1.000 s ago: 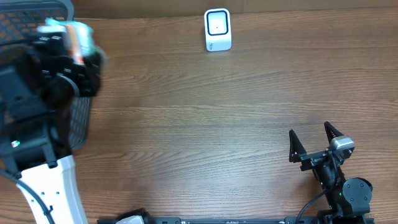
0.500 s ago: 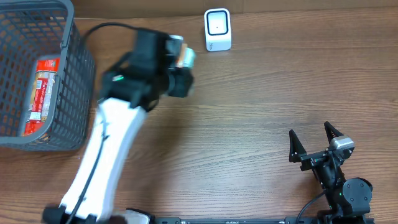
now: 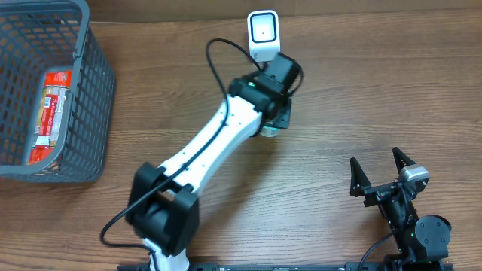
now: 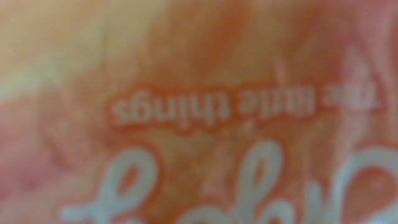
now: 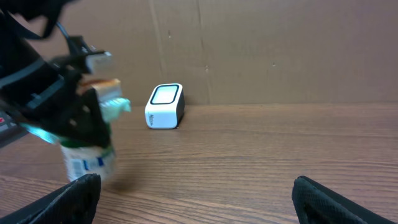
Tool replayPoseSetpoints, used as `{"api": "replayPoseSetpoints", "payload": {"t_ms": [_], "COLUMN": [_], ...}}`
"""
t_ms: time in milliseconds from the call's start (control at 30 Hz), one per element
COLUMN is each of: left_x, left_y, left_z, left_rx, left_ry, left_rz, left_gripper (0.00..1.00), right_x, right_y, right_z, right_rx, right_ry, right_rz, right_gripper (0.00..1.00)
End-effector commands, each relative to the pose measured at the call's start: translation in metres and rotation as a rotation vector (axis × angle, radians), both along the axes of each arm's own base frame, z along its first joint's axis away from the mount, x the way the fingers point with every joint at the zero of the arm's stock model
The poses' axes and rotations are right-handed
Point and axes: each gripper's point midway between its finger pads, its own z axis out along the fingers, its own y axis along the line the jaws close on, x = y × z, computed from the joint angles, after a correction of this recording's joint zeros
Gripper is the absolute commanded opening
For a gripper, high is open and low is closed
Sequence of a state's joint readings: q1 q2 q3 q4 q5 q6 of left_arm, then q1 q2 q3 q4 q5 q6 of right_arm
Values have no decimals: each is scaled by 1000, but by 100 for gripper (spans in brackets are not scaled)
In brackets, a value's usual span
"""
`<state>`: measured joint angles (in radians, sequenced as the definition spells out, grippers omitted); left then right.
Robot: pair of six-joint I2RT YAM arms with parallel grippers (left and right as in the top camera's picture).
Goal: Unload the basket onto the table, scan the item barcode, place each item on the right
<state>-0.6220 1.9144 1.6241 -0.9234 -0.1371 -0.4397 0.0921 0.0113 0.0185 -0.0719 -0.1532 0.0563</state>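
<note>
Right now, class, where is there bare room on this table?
Free: the wood from the white box scanner down to the open right gripper, and between the grey mesh basket and white left arm. Crowded: before the scanner, where the left gripper holds a white-labelled tub.

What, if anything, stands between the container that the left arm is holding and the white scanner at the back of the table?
Nothing visible does. The container in the left gripper is just on the near side of the scanner, with only bare table between them.
</note>
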Motion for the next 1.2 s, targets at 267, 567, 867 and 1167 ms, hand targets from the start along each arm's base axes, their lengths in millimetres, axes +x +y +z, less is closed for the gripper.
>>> {"api": "replayPoseSetpoints", "payload": {"t_ms": [267, 567, 867, 1167], "left_x": [11, 4, -8, -17], "left_y": [-36, -48, -63, -59], "left_z": [-26, -27, -46, -72], "left_rx": [7, -7, -4, -17], "left_ry": [-60, -57, -83, -58], "left_rz": [51, 23, -11, -1], "left_gripper": [53, 53, 54, 55], "right_x": [0, 0, 0, 0], "right_y": [0, 0, 0, 0], "right_z": [-2, -2, -2, -2], "right_rx": [3, 3, 3, 3], "right_ry": [-1, -1, -1, -1], "right_rz": [3, 3, 3, 3], "right_gripper": [100, 100, 100, 100]}}
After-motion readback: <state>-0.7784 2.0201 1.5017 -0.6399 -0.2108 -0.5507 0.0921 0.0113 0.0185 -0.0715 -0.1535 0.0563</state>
